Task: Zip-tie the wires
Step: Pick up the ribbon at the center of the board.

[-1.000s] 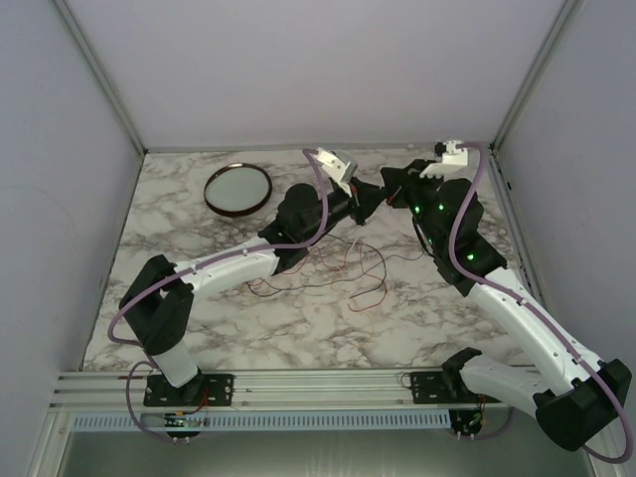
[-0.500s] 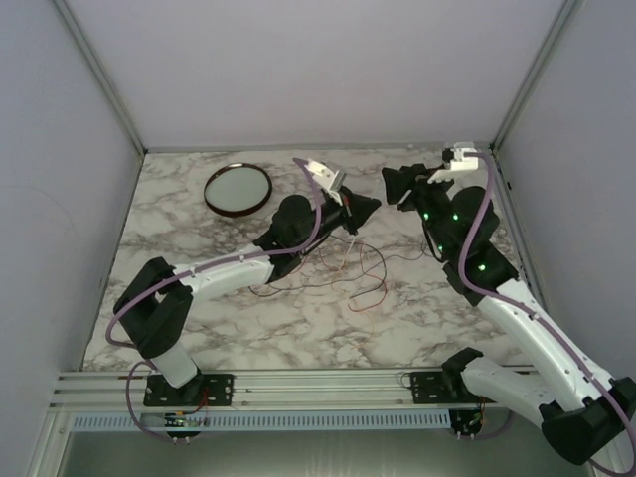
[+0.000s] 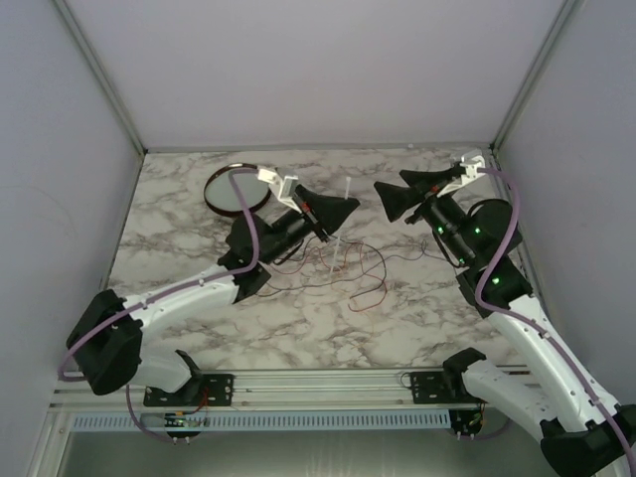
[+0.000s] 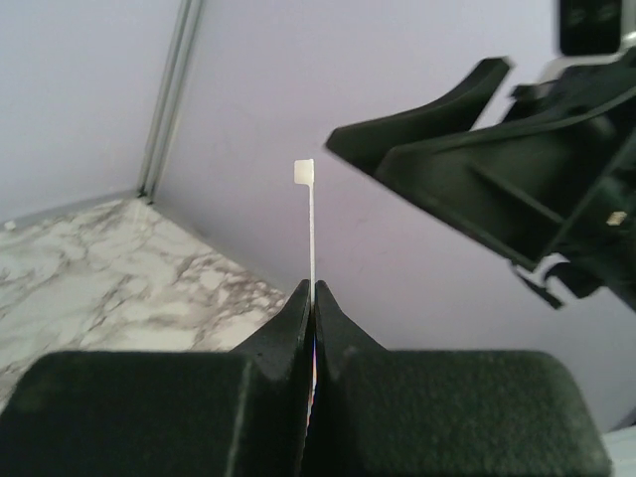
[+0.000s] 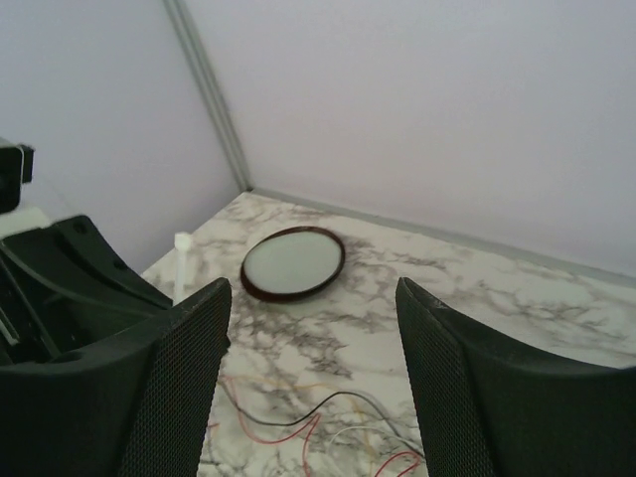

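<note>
Left tool: the left gripper [image 3: 338, 211] is seen pressed together, and a white zip tie [image 4: 305, 173] is pinched upright between its fingers, square head uppermost.
Right tool: the right gripper [image 3: 396, 197] is held spread with nothing in it, just right of the left one and facing it.
Wires: the wires [image 3: 353, 268], red and black, are strewn loose on the marble table [image 3: 169, 238], beneath both grippers and on their near side; no bundle is formed yet.
Dish: a round dish [image 5: 294, 261] is parked at the far left, apart from the action.
Step in hand: by the look of it, the tie is being offered up for a two-handed loop around the strands.
How it is done well: the head should be taken squarely by the spread fingers and the strap kept untwisted. The strands should be gathered inside the loop before anything is pulled tight. A thin strap is easily bent or dropped if nipped at its edge.
Hidden: the strap's lower end is masked by the left fingers in the wrist view. From above a pale line is glimpsed under the gripper, but whether it is the tail, or is threaded under any wire, cannot be told. The strand count cannot be made out.
</note>
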### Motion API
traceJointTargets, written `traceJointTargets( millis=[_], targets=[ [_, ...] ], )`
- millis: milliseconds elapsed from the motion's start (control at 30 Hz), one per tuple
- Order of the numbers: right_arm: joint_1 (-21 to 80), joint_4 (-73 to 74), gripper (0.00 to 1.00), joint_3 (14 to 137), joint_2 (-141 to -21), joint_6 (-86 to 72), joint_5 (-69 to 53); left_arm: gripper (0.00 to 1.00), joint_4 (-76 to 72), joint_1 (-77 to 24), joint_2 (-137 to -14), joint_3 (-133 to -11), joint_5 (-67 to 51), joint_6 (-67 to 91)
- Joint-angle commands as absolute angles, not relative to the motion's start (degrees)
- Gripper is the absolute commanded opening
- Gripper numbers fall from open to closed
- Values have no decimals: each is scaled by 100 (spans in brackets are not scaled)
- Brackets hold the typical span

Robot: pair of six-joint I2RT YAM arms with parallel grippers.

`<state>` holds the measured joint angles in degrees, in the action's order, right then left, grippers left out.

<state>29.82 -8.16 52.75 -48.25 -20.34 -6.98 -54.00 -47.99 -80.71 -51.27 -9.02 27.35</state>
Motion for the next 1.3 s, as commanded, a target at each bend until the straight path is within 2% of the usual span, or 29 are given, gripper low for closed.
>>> traceJointTargets(
  millis=[0,400,867,1267],
  targets=[
    [2817,-1014,67,5439,-4878,-2459,-1825,0,-6135,-4790,-7763,-4918,-1322,3019],
    [2751,-1860,64,5568,-5267,-3279,-3511,0,-6601,-4794,-7441,-4655,-1619,3305],
    [2760,-3294,45,5245,-5763,-4289,-4094,0,-6921,-4790,-7584,-4696,-1713,3428],
    [2816,-3638,33,5162,-5949,-4535,-4299,0,-6886,-4790,-7569,-4711,-1662,3410]
  ],
)
